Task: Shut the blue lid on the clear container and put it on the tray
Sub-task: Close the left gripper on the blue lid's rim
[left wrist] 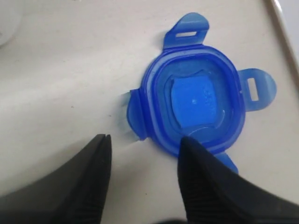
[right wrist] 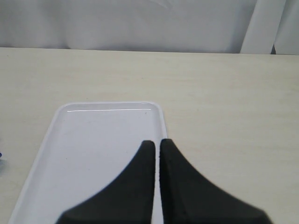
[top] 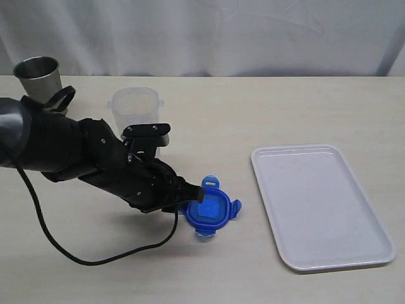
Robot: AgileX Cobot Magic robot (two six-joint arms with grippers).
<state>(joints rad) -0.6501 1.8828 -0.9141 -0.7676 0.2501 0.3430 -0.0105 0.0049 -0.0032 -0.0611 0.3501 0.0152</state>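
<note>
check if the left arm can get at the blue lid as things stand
Probably yes: its open black fingers straddle one edge of the small bright blue plastic lid, sitting on a small clear container, with nothing between.

This looks like a robot test lab, not a home or a kitchen. A pale wood-grain bench [top: 253,114] fills most of the frame and carries a few household props set apart from one another. A steel cup [top: 38,76] stands at upper left, with a clear container [top: 134,107] near it. A blue lid [top: 209,211] lies low in the middle, and a white tray [top: 323,209] is at right. A plain white curtain [top: 221,31] closes off the top of the frame. A black robot arm [top: 76,158] trailing a loose black cable [top: 63,247] reaches in from the left.
</note>
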